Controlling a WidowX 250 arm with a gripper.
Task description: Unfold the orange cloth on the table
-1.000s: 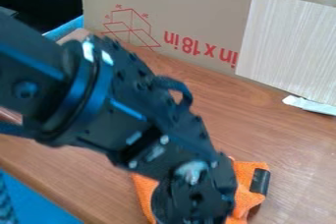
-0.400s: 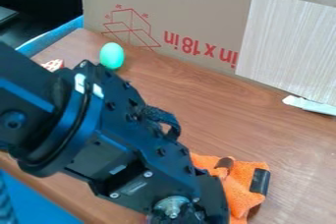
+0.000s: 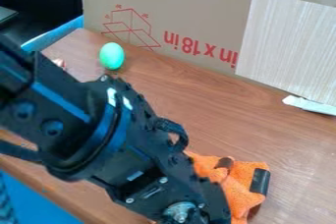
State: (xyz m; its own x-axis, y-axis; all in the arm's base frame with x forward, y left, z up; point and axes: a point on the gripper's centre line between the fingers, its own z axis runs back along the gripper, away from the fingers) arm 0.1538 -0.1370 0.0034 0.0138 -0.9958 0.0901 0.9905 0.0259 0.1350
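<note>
- Pincer low in view; can't tell how far open or if it has hold of anything
- Orange cloth just right of it in view, partly hidden by arm; contact unclear
- Dark patch on cloth's right side
- Green egg-shaped thing well apart, near cardboard

From where I stand, this looks like a robot lab or a work room. A big black robot arm hangs over a brown wood table. Well past its gripper, a big cardboard box with red marks stands up like a wall. A pale board that looks like wood is up against the box.
</note>
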